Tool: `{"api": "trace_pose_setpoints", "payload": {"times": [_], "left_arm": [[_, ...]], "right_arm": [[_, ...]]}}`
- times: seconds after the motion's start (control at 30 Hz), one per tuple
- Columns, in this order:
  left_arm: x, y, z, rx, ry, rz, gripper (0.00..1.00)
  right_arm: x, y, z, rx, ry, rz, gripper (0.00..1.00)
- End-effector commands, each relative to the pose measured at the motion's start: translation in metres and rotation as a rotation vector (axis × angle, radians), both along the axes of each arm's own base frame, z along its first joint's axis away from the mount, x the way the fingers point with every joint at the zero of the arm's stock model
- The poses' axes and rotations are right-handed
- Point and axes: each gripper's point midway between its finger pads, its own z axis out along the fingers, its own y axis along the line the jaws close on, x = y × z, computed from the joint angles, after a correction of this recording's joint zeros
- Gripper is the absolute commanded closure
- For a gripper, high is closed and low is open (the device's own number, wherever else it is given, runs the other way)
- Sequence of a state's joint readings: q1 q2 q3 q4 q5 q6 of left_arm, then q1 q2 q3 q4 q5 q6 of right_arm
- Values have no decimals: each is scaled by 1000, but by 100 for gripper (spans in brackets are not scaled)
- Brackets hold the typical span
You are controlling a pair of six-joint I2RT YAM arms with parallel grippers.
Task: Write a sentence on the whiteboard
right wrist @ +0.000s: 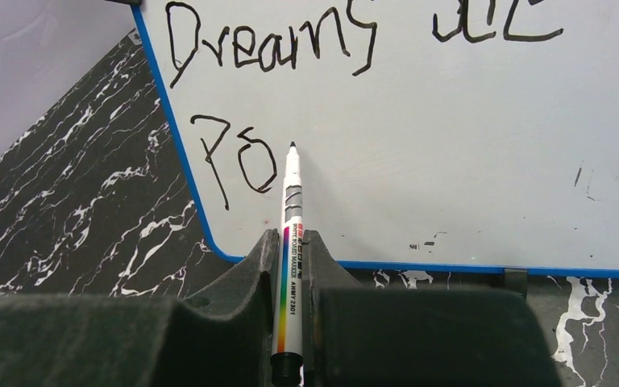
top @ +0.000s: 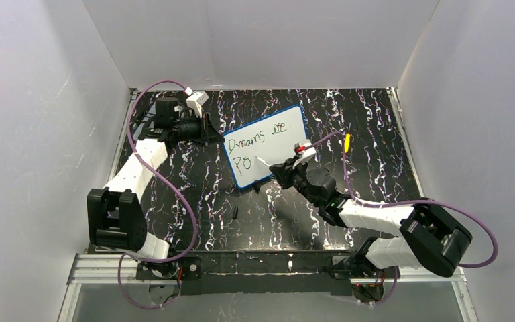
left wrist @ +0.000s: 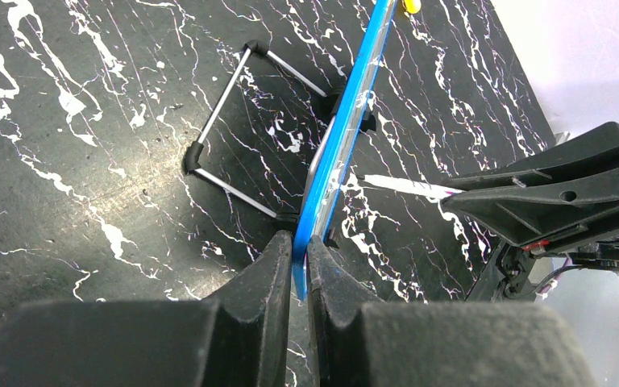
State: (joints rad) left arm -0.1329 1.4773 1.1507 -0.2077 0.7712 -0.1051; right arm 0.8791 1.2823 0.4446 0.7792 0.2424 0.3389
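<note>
The whiteboard [top: 278, 149], white with a blue rim, stands tilted at mid-table. My left gripper [top: 209, 129] is shut on its left edge; in the left wrist view the blue rim [left wrist: 353, 109] runs between my fingers, where the gripper [left wrist: 300, 251] clamps it. The sentence [right wrist: 270, 44] reads "Dreams are", with "Po" [right wrist: 234, 157] below it. My right gripper [right wrist: 290, 246] is shut on a white marker [right wrist: 292, 197]. Its black tip sits at the board face just right of the "o". Whether the tip touches the board I cannot tell.
A small black cap [top: 235, 215] lies on the black marbled table in front of the board. A yellow object [top: 346, 141] sits right of the board. The board's wire stand [left wrist: 226, 105] juts out behind it. White walls close in on three sides.
</note>
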Motion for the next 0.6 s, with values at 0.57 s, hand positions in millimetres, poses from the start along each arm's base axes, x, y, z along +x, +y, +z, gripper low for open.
{"api": "trace_pose_setpoints", "payload": {"times": [0.57], "left_arm": [[-10,-5,20,-32,-45,-31,100]], "right_arm": [[21,17,16,37,-67,26,99]]}}
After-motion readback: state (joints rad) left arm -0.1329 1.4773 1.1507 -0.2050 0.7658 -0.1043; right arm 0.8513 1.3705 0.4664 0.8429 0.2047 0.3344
